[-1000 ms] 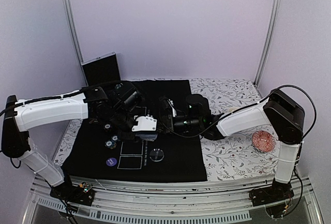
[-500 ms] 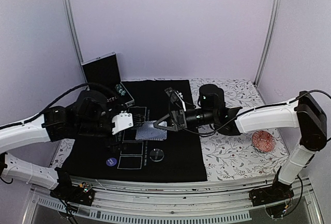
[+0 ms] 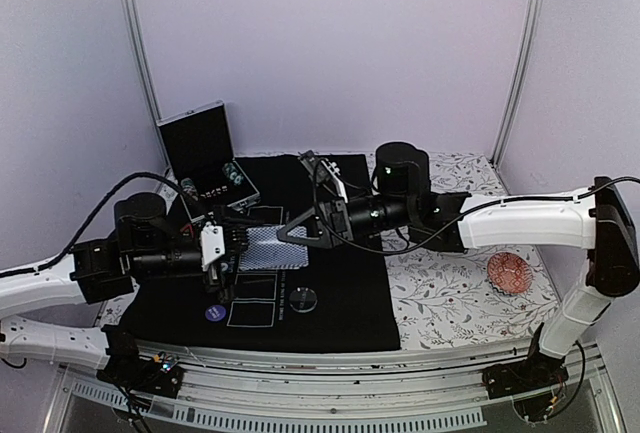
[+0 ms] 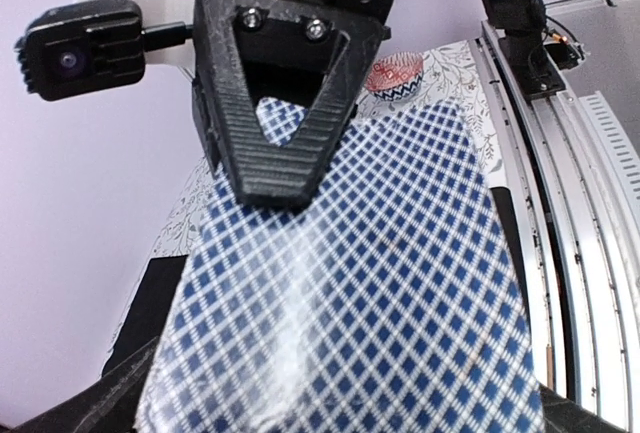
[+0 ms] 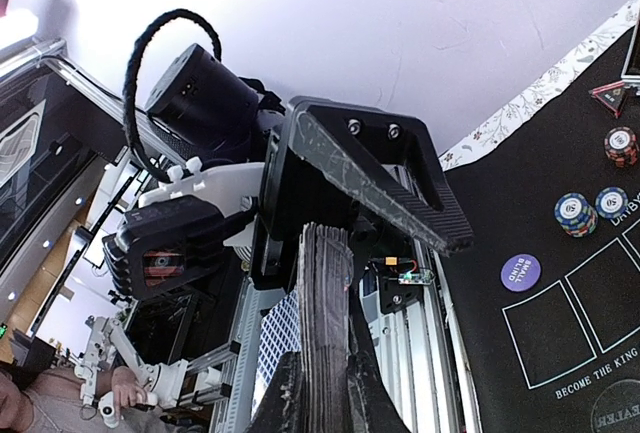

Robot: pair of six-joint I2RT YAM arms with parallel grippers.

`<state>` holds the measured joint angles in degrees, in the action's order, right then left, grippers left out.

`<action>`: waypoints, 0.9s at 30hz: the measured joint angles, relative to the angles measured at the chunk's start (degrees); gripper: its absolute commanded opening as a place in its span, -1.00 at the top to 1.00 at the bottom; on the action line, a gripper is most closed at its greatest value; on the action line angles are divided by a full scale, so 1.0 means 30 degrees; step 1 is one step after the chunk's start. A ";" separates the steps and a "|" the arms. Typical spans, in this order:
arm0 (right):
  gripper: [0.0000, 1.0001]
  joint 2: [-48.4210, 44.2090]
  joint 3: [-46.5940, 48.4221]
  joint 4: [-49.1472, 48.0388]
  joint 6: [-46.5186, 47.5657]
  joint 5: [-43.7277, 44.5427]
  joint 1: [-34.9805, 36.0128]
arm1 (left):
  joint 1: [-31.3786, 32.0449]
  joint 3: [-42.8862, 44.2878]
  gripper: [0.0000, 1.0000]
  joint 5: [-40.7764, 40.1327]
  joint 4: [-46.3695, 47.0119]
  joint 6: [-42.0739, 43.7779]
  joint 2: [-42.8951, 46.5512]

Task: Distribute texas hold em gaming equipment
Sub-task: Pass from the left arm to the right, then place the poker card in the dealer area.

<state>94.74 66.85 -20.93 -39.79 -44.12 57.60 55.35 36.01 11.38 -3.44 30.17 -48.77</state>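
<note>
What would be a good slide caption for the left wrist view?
The right fingers pinch blue lattice-backed cards close to the lens; a patterned dish sits behind.

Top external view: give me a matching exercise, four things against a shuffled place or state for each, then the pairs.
Things:
1. right end effector
2. purple disc
3. reddish dish
4. black case

Place or state:
A. on the floral cloth, right of the black mat
B. lid up, at the mat's far left corner
C. shut on the deck of cards
D. on the mat, by its near left corner

Pairs: 1-C, 2-D, 3-A, 4-B
</note>
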 measured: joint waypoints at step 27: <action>0.96 0.1333 0.1974 0.1151 0.0138 -0.0503 0.0590 | -0.0007 -0.2761 -0.50 0.2623 0.4277 -0.0984 0.2623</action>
<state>98.74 72.77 -17.47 -39.38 -45.63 59.37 55.33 27.73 19.25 9.39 27.22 -40.91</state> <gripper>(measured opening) 0.121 0.776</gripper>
